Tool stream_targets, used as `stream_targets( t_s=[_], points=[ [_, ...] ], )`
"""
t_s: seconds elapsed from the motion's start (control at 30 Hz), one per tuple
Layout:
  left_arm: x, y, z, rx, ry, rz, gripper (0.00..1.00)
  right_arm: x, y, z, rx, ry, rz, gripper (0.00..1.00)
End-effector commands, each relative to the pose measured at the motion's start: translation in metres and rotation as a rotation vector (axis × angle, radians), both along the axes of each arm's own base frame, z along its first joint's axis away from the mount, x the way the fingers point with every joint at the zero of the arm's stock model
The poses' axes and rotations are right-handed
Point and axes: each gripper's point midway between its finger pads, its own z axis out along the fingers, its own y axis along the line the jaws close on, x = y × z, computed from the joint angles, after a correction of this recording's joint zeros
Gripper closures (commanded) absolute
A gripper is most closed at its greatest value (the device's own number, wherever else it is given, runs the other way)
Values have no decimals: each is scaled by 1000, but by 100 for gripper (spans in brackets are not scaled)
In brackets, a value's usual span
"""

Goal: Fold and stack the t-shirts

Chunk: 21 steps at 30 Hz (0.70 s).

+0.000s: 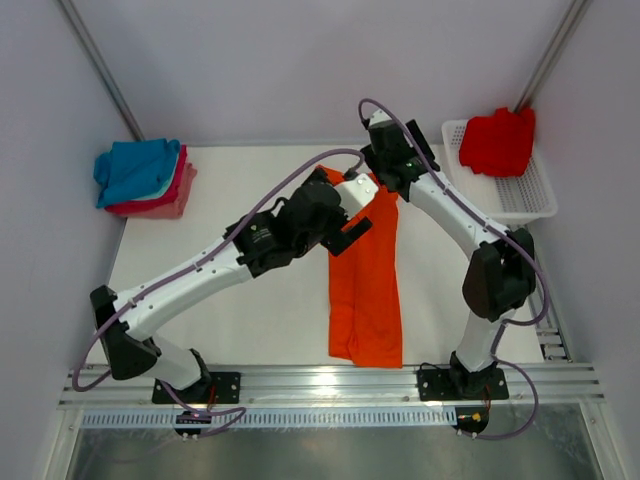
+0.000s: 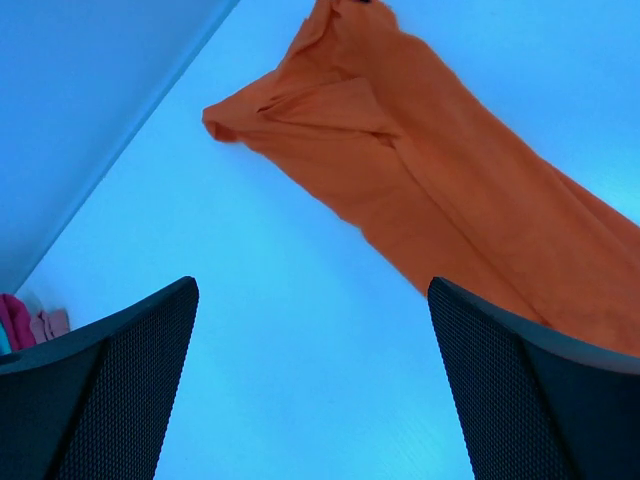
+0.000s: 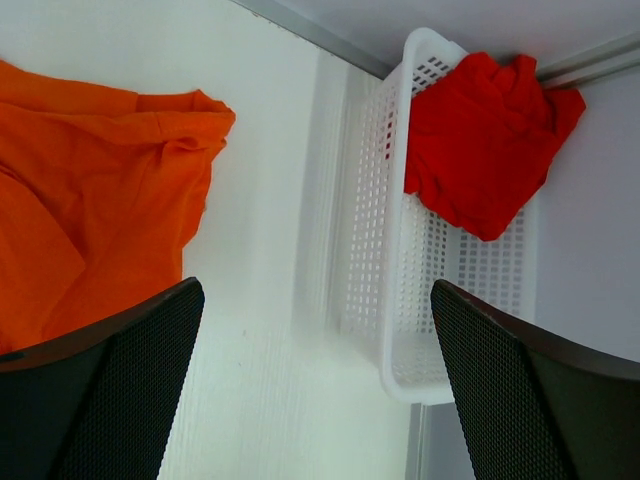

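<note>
Left wrist view: the left tool (image 2: pixel 312 285) stands wide, nothing between its black fingers (image 2: pixel 110 390), hanging over bare desk (image 2: pixel 290 340). Just beyond it the orange shirt (image 2: pixel 450 190) lies flat, running from the top middle of the frame down to the right edge.

Right wrist view: the right tool (image 3: pixel 315 290) is equally wide and holds nothing, above the desk. The orange shirt's bunched end fills the left of the frame, apart from the fingers. The white mesh basket (image 3: pixel 370 250) stands at the upper right.

Top external view, nearest first: the orange shirt is a long narrow strip in the middle of the frame. Its lower end lies close to the desk's near edge and its upper end is under the two wrists. Farther back, at the upper left, a stack (image 1: pixel 145 180) of folded shirts sits in the desk's far left corner, with teal-blue cloth on top, red under it and pink lowest. At the upper right the basket stands in the far right corner. It holds one crumpled red shirt (image 1: pixel 497 140), heaped at its far end and spilling over the rim.
</note>
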Motion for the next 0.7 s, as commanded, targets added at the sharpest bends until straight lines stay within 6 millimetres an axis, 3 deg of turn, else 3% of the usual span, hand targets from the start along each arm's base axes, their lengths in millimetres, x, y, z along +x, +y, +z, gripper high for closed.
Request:
stream_targets(
  t_s=[0.0,0.03,0.07,0.1,0.23,0.33,0.47,0.53,0.67],
  points=[
    [17,29,9,-84,-13,66,1,-21,-20,65,106,-234,-93,1],
    [13,30,8,-102,6,33,1,-26,-25,70,122,-270,-112,1],
    [13,38,-3,-91,30,26,1,-39,-31,89,153,-318,-116,1],
    [7,46,0,-93,36,6,1,-47,-36,76,148,-306,-121,1],
    [-15,61,-28,-25,92,-106,1,-85,-62,87,228,-461,-149,1],
    [-39,66,-69,30,190,-219,1,-112,-68,80,274,-525,-88,1],
    [-79,47,-100,16,362,-430,2,-124,-64,40,239,-424,-11,1],
    [-89,41,-111,24,418,-489,6,-125,-50,7,218,-304,72,1],
    [-104,30,-143,100,580,-566,6,-128,-30,-37,213,-150,188,1]
  ],
)
